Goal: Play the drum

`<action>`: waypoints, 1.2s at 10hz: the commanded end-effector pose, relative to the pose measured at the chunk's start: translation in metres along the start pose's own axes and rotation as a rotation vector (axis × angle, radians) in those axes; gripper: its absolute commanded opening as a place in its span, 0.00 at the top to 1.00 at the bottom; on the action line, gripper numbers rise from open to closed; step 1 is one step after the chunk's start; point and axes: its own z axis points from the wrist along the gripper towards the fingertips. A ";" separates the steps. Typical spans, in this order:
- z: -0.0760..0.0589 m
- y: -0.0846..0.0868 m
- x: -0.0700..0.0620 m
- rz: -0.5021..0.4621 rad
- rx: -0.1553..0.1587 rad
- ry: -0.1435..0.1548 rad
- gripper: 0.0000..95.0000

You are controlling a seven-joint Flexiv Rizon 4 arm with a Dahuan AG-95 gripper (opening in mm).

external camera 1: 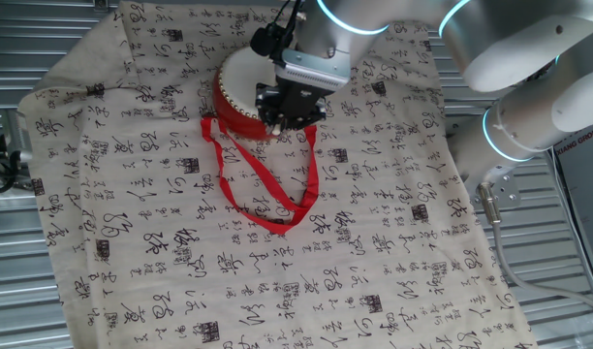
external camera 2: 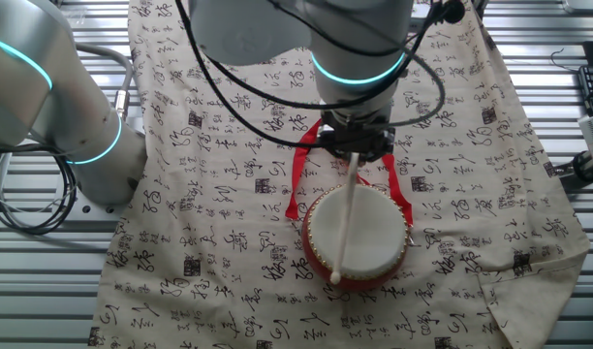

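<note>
Over the drum (external camera 1: 240,95) in one fixed view, the end effector (external camera 1: 289,109) hangs at its right edge; how far it is open cannot be told here. Its red ribbon (external camera 1: 267,199) loops across the printed cloth (external camera 1: 374,252) on the worktop.

From the other fixed view, the end effector (external camera 2: 355,147) is clenched on a white drumstick (external camera 2: 345,223), which slants down across the drum's cream head.

Bright, even light; soft shadows; sharp.

White arm bent low over the table, wrist pointing down, gripper (external camera 2: 355,147) jaws clamped on a thin stick (external camera 2: 344,229).
</note>
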 end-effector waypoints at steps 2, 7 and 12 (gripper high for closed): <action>0.005 0.002 0.002 0.001 0.009 -0.006 1.00; 0.007 0.000 0.001 0.001 0.009 -0.008 1.00; 0.009 0.000 0.000 0.001 0.010 -0.012 1.00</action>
